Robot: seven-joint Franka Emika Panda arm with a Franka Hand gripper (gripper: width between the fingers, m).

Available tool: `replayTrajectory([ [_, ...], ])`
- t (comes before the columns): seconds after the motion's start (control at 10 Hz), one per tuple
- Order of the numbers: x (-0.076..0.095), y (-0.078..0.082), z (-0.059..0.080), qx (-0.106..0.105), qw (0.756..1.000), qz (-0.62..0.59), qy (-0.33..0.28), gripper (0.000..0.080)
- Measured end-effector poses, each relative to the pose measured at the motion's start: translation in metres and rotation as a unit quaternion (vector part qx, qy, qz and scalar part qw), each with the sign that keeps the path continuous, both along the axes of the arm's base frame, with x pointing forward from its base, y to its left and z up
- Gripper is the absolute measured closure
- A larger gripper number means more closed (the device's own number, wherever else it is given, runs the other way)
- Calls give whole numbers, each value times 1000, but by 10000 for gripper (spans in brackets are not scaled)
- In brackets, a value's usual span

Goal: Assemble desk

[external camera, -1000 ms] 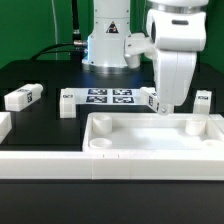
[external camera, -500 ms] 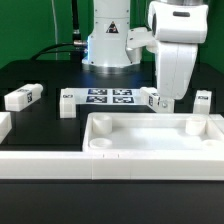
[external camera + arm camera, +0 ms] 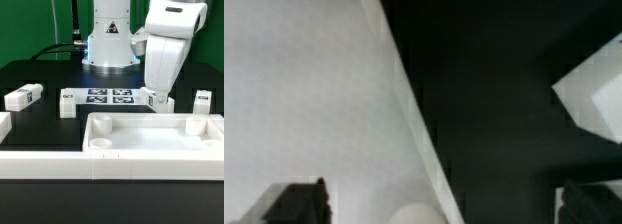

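Gripper (image 3: 161, 99) beside leg (image 3: 149, 98), near marker board (image 3: 110, 97)

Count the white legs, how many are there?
4. One leg at the exterior view's left, one at its right, two flanking the marker board. None looks hidden.

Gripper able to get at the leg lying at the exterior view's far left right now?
Likely yes: that leg lies alone on the table, nothing over it. The gripper must cross over the marker board.
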State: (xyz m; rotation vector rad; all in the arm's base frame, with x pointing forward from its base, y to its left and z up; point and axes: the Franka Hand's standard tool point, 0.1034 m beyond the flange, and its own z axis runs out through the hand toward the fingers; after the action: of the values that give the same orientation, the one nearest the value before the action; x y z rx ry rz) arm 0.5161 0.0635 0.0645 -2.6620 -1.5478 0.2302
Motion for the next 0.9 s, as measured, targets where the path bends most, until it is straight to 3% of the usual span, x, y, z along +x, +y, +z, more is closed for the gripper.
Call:
replayTrajectory([
  [0.6, -1, 4, 0, -26, 981, -195, -3, 150],
  [0.9, -12, 20, -2, -59, 906, -418, 8, 150],
])
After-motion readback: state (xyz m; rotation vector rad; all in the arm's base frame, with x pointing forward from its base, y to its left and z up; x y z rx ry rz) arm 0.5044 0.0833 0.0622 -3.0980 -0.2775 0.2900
